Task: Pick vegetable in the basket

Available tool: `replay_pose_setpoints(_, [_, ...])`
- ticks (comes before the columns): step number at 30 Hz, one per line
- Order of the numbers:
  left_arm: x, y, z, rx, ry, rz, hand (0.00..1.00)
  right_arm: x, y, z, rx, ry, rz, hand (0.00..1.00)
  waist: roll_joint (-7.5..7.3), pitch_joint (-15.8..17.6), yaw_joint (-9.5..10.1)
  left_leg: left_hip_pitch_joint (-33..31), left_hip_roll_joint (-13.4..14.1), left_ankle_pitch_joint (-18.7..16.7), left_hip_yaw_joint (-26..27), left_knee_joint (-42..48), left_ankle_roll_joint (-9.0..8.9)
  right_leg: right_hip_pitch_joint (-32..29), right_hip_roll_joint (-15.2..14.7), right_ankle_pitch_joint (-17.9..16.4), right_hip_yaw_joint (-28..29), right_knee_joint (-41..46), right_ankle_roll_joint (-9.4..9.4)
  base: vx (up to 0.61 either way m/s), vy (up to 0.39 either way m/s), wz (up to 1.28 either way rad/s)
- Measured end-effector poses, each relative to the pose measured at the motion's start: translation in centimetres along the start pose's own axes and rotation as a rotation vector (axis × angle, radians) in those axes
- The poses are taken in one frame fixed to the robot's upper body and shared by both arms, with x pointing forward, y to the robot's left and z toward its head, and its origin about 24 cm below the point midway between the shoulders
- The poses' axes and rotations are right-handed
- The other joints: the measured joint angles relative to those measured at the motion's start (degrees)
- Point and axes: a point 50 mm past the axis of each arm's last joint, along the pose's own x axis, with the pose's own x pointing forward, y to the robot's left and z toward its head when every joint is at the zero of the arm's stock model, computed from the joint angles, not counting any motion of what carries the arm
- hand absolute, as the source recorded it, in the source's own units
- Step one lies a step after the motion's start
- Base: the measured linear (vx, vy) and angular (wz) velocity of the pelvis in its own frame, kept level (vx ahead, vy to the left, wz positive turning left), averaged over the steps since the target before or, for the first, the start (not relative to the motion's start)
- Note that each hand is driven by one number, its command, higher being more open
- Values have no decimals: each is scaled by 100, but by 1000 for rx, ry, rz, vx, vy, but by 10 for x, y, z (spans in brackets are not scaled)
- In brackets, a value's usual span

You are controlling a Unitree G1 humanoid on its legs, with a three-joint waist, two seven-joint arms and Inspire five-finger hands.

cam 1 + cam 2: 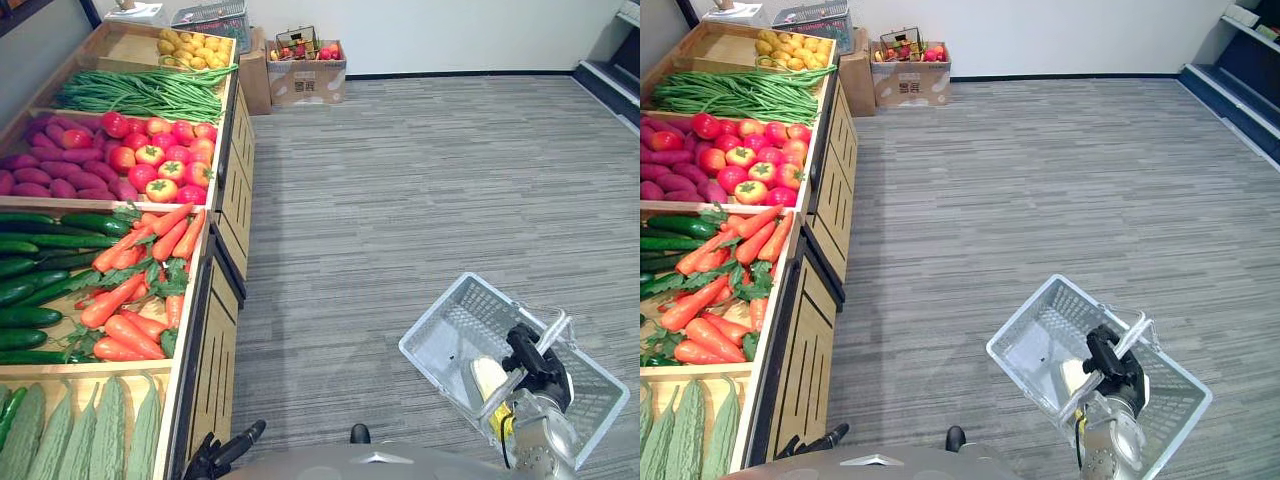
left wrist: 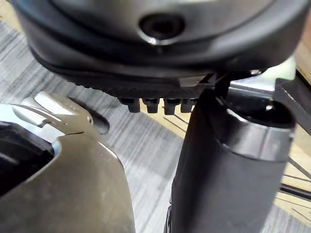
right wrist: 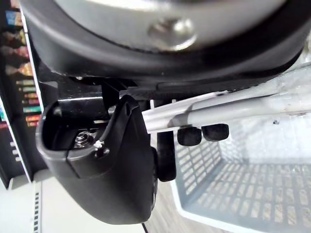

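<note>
Pale-yellow vegetable (image 1: 488,378), one, lies in the nearer grey mesh basket (image 1: 446,328), long axis seemingly towards its near rim; right hand (image 1: 532,362) curls round the handle (image 1: 553,330), left hand (image 1: 225,452) hangs loose-fingered

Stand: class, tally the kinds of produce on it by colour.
Green: 3 (beans, cucumbers, gourds)
Purple: 1 (sweet potatoes)
Red: 1 (tomatoes)
Orange: 1 (carrots)
Yellow: 1 (far pile)
Total: 7

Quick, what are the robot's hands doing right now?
Left hand: open, holding nothing.
Right hand: closed round the basket handle.
</note>
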Motion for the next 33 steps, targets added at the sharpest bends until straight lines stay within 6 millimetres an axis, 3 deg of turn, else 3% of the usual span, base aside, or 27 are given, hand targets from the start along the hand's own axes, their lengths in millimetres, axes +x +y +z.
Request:
replay_pose_setpoints(9, [6, -17, 29, -11, -118, -25, 100, 0, 16, -6, 7, 16, 42, 0, -30, 253, 59, -10, -18, -94, 571, 547, -99, 110, -62, 95, 38, 97, 168, 63, 20, -20])
replay_pose_setpoints(17, [7, -26, 31, -23, -132, -47, 100, -3, 22, -16, 28, 41, 51, 0, -72, 299, 54, 100, -121, -320, 780, 588, 53, 89, -140, 138, 178, 155, 248, -6, 82, -14])
replay_pose_setpoints(19, [7, -34, 32, -35, -141, -66, 100, -3, 26, -15, 28, 38, 65, 0, -64, 469, 51, 167, -144, -351, 773, 598, 99, -198, -211, -22, 99, 897, 407, -80, 80, 1])
replay_pose_setpoints(22, [6, -45, 38, -34, -169, -101, 100, -9, 22, -14, 28, 27, 64, 0, -44, 588, 26, 219, -179, -659, 663, 666, 210, -648, -316, -300, -42, 2082, 366, -118, 79, 18])
replay_pose_setpoints(23, [6, -45, 43, -27, -187, -111, 100, -12, 23, -18, 39, 34, 63, 0, -131, 636, 33, 248, -189, -725, 599, 706, 221, -756, -380, -387, -31, 2414, 310, -115, 26, 16])
replay_pose_setpoints(26, [9, -47, 52, -18, -204, -110, 100, -13, 24, -19, 38, 36, 67, 0, -137, 730, -140, 232, -186, -728, 345, 678, 293, -917, -513, -540, -51, 2730, 324, -107, -50, 34])
replay_pose_setpoints(27, [10, -46, 57, -14, -217, -101, 100, -14, 24, -19, 38, 36, 64, 0, -169, 787, -192, 243, -181, -679, 250, 604, 288, -1038, -617, -659, -23, 2785, 206, -66, -102, 34])
replay_pose_setpoints(29, [13, -40, 66, 2, -233, -73, 100, -14, 23, -19, 39, 37, 64, 0, -164, 824, -189, 214, -43, -673, 203, 566, 175, -1219, -715, -607, 202, 2267, 258, -6, -178, 16])
replay_pose_setpoints(30, [14, -32, 70, 7, -243, -47, 100, -14, 24, -20, 38, 39, 65, 0, -200, 852, -199, 202, 59, -693, 116, 558, 37, -1226, -787, -474, 312, 1661, 424, 106, -300, 25])
replay_pose_setpoints(31, [14, -24, 77, 16, -259, -22, 100, -14, 23, -20, 36, 42, 64, 0, -347, 865, -232, 210, 80, -693, 43, 516, -100, -1136, -899, -181, 312, 1207, 697, 144, -328, 35])
replay_pose_setpoints(32, [15, -19, 84, 21, -276, 2, 100, -14, 21, -19, 31, 40, 61, 0, -335, 924, -243, 280, 160, -708, -23, 454, -245, -1082, -907, 305, 114, 1215, 701, 183, -343, 48])
replay_pose_setpoints(33, [16, -22, 87, 18, -283, 4, 100, -13, 18, -15, 17, 30, 59, 0, -185, 972, -279, 283, 322, -676, -128, 380, -324, -1123, -795, 139, -42, 1451, 567, 210, -321, 49])
